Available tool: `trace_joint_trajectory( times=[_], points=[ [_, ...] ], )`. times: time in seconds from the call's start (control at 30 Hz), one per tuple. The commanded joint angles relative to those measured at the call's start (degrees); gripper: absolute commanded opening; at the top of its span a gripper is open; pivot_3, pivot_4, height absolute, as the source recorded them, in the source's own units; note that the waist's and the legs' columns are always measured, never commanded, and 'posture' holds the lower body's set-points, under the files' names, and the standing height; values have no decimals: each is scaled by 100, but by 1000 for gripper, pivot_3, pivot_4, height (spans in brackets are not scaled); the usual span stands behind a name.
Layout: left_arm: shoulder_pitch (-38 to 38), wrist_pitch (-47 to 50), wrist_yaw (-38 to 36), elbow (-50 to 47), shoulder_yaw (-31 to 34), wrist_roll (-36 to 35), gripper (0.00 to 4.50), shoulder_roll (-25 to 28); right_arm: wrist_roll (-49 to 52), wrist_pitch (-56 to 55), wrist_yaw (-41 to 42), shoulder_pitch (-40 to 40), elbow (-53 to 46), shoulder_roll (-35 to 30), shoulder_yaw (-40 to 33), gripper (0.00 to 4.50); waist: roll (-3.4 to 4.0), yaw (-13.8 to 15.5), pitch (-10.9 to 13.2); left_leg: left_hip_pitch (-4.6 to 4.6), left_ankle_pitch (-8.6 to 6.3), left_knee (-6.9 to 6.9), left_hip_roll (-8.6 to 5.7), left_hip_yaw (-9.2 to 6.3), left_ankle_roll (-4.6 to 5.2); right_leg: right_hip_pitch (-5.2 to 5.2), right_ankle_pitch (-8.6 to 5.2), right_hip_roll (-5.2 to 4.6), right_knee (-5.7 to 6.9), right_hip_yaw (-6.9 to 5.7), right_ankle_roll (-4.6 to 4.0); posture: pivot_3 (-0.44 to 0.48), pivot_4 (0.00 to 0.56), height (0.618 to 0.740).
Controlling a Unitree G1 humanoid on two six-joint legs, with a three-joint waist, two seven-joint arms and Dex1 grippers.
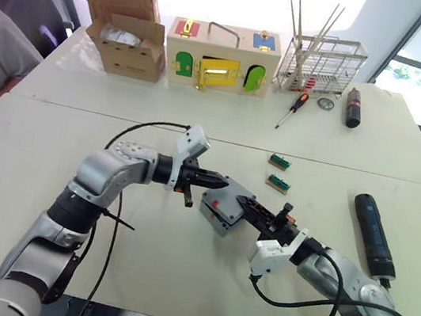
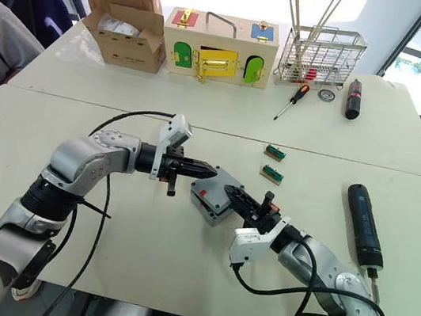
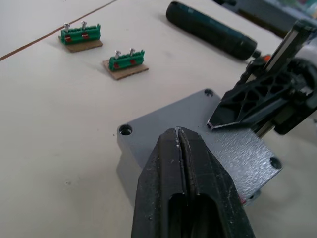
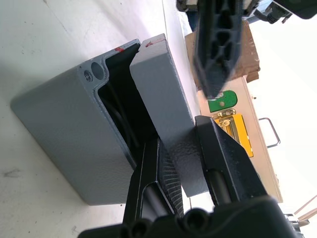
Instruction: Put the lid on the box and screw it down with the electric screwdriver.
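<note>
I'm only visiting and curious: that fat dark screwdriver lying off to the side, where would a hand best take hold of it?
Around the middle of the thick barrel of the electric screwdriver, coming from above, fingers across its width. It lies flat on the table, on the right hand's side, with open space around it. Its thin bit points toward the robot; avoid that end.

Left arm: reaches in from the near left, elbow bent, forearm pointing right.
Left gripper (image 1: 219,182): fingers (image 3: 171,163) pressed together, tips just over the lid (image 3: 198,134).
Right arm: comes from the near right, forearm angled far-left.
Right gripper (image 1: 245,205): fingers (image 4: 220,163) clamp the lid's edge.
</note>
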Motion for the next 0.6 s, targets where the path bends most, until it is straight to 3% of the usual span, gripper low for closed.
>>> trace_joint_trajectory(
  times=[0.03, 0.17, 0.4, 0.47, 0.6],
  points=[
    [-4, -400, -100, 115, -211, 330, 20, -45, -50, -7, -31, 67, -107, -17, 61, 213, 0, 2, 0, 0, 0, 0, 0, 0, 0, -1, 0, 0, 0, 0, 0, 0, 150, 740],
    [30, -615, -200, 241, -400, 603, 20, -72, -67, 6, -78, 80, -105, -20, 57, 213, 2, 2, -1, 1, 0, 0, 0, 0, 0, 2, 0, 1, 0, 0, 0, 0, 150, 740],
    [246, -975, -200, 480, -788, 1125, 0, -178, -1, 27, -167, 100, -280, -150, -148, 3446, 7, 4, -20, 27, -1, -2, 0, -2, 1, 34, 0, 1, -6, 0, 0, 0, 150, 740],
    [286, -1032, -176, 527, -821, 1232, 0, -213, 75, -2, -128, 117, -344, -235, -207, 4122, 7, 14, -20, 60, -5, -5, 0, -4, 9, 73, -2, 1, -17, 0, 1, 0, 150, 740],
    [395, -1130, -212, 511, -882, 1357, 0, -246, 179, -64, -119, 164, -400, -387, -309, 4122, 11, 22, -24, 134, -16, -32, -10, -8, 28, 182, -18, -2, -105, 2, 24, 0, 150, 740]
  ],
)
